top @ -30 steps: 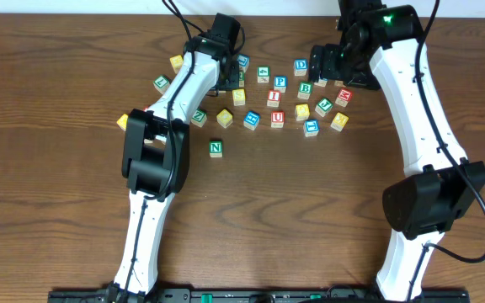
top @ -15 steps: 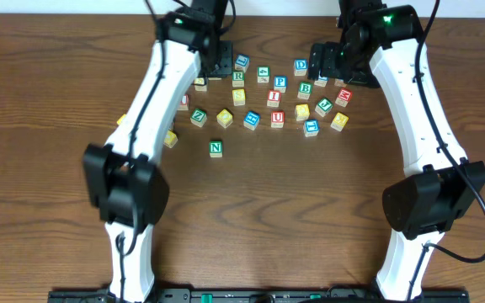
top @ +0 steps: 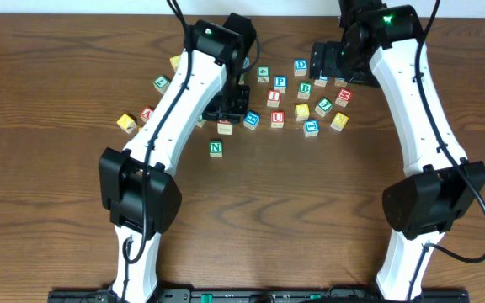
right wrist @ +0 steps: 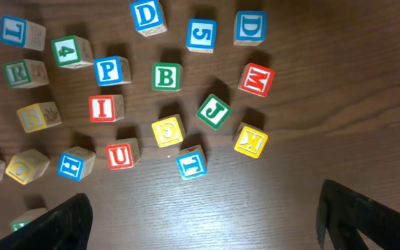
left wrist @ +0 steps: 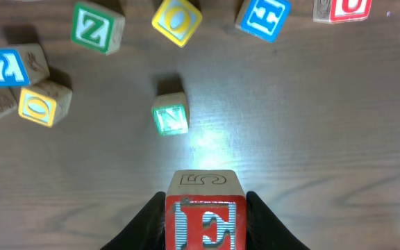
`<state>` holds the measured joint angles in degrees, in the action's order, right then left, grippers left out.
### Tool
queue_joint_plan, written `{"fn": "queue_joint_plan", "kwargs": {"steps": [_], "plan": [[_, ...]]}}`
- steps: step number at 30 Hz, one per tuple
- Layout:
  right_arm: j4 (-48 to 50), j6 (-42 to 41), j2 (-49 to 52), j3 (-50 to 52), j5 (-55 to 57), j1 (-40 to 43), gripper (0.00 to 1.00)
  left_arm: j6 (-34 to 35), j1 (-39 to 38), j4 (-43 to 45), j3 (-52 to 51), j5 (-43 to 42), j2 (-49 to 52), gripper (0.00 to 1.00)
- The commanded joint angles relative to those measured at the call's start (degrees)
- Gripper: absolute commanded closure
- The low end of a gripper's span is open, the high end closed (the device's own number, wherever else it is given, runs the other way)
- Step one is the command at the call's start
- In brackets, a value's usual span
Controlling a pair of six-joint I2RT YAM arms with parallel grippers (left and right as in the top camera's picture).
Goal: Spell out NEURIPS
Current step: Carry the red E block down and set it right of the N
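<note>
Over table's (top: 310, 210) far half, left gripper (left wrist: 205, 215) gripped E (left wrist: 205, 228); right gripper (right wrist: 210, 219) wide, empty. Next, likely: seat E beside N (left wrist: 170, 119).

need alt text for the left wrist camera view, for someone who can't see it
The left gripper holds a red E cube between its fingers at the bottom centre, over a wooden table. A green N cube stands alone just ahead of it. Along the top edge lie a green Z cube, a yellow O cube and a blue H cube.
</note>
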<state>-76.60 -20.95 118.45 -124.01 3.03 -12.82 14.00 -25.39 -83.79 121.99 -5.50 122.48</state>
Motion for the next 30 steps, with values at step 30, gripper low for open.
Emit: {"fn": "queue_joint_plan", "kwargs": {"steps": [30], "plan": [[0.3, 0.5, 0.0, 0.3, 3.1, 0.8, 0.01, 12.3, -5.9, 26.3, -26.0, 9.2, 0.0, 0.72]]}}
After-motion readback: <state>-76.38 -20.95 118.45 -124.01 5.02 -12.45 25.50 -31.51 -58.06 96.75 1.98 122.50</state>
